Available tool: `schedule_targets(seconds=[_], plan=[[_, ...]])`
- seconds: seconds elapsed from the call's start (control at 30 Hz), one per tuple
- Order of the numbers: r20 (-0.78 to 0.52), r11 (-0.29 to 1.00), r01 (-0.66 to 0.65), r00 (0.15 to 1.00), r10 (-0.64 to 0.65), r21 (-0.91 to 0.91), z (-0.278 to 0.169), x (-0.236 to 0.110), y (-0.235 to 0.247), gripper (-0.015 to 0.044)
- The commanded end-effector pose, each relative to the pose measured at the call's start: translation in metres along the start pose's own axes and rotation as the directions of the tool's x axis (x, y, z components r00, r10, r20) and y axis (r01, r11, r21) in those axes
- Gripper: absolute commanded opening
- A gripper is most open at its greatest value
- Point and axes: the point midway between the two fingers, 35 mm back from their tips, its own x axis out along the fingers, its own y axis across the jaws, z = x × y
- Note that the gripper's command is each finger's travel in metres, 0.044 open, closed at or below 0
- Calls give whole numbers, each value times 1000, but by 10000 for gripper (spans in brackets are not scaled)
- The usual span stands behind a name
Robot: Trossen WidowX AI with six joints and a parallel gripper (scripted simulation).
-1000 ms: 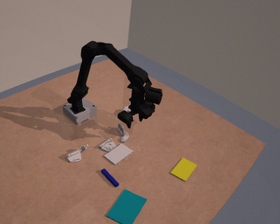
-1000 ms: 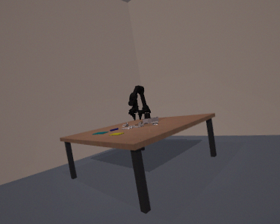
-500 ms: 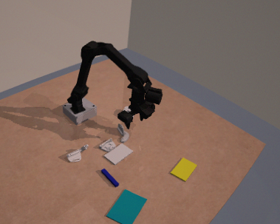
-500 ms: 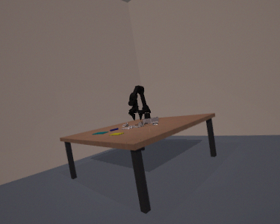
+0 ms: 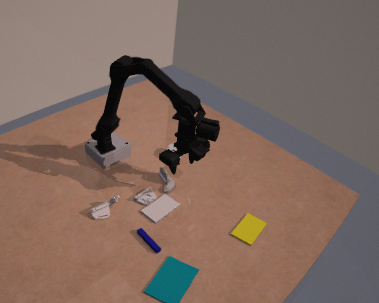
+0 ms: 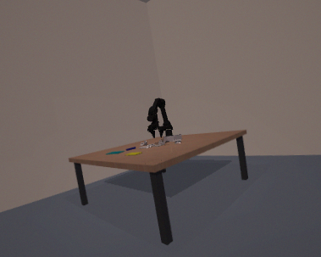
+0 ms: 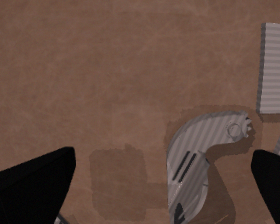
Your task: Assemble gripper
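Note:
My gripper (image 5: pixel 183 165) (image 6: pixel 157 136) (image 7: pixel 165 159) is open and empty, above the table. A curved grey jaw (image 5: pixel 168 183) (image 7: pixel 187 137) with small teeth at one end lies on the table below it, between the spread fingertips in the wrist view. A pale part with raised details (image 5: pixel 146 196) lies beside it. Another pale part (image 5: pixel 101 210) with a narrow arm lies farther left. A small pale piece (image 5: pixel 172 148) shows partly behind the gripper. I cannot tell which of these are the base, the second jaw and the housing plate. No parts are seen joined.
A flat ribbed white slab (image 5: pixel 160 209) (image 7: pixel 270 70) lies near the pale part. A blue bar (image 5: pixel 149 240) (image 6: pixel 130 148), a teal sheet (image 5: pixel 172 280) (image 6: pixel 114 153) and a yellow sheet (image 5: pixel 249 229) (image 6: pixel 134 153) lie farther from the arm's base (image 5: pixel 108 151).

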Motion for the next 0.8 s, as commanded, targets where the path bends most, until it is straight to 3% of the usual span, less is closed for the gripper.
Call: schedule_targets(seconds=[0.0,0.47,0.77], plan=[[-5,1000,1,1000,-1,3,-2,-7,1,361],[-5,1000,1,1000,-1,3,-2,-7,1,0],[-5,1000,1,1000,-1,3,-2,-7,1,0]])
